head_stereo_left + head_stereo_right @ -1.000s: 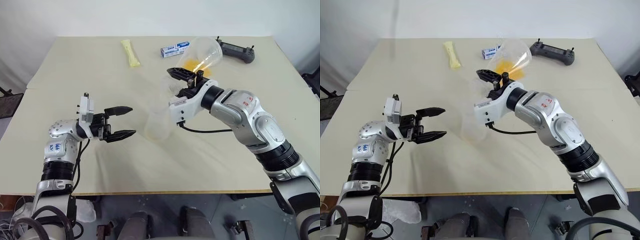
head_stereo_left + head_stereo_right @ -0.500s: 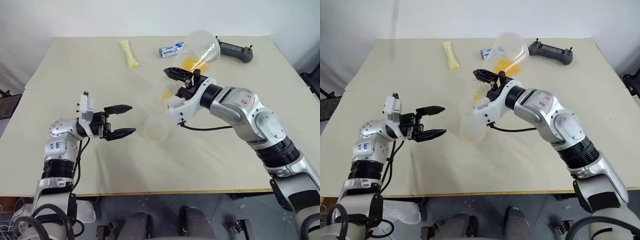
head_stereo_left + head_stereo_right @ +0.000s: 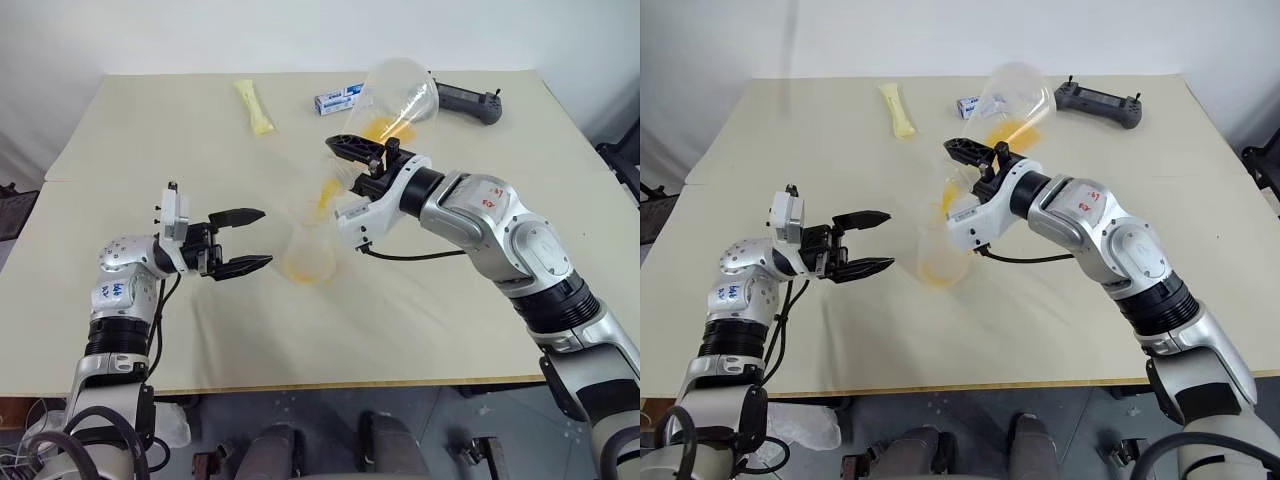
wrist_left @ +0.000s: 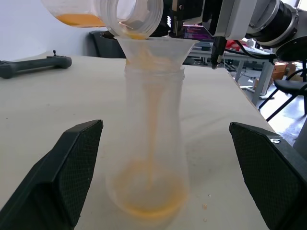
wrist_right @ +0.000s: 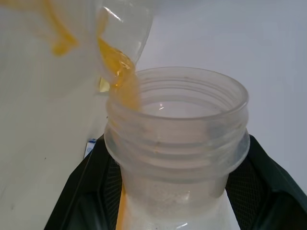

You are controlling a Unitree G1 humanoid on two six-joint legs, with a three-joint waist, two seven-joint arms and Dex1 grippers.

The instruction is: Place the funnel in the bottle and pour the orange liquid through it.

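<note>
The right end effector [image 3: 365, 158] grips the neck of a tilted flask [image 3: 400, 90], streaming the orange liquid [image 4: 146, 203] into the funnel [image 4: 156, 50] seated in the bottle [image 3: 310, 248] mid-desk [image 3: 150, 130]. The left end effector [image 3: 245, 241] waits open beside it. Nothing steadies the bottle, so tilting faster could overflow the funnel or a nudge could tip it.

We hold our left arm low on the left, forearm bent inward, its left gripper [image 3: 243, 240] pointing right with the two black fingers spread wide and nothing between them. Our right arm reaches in from the right, elbow bent, wrist rolled; the right gripper [image 3: 362, 152] is clamped tight on the flask's neck.
</note>
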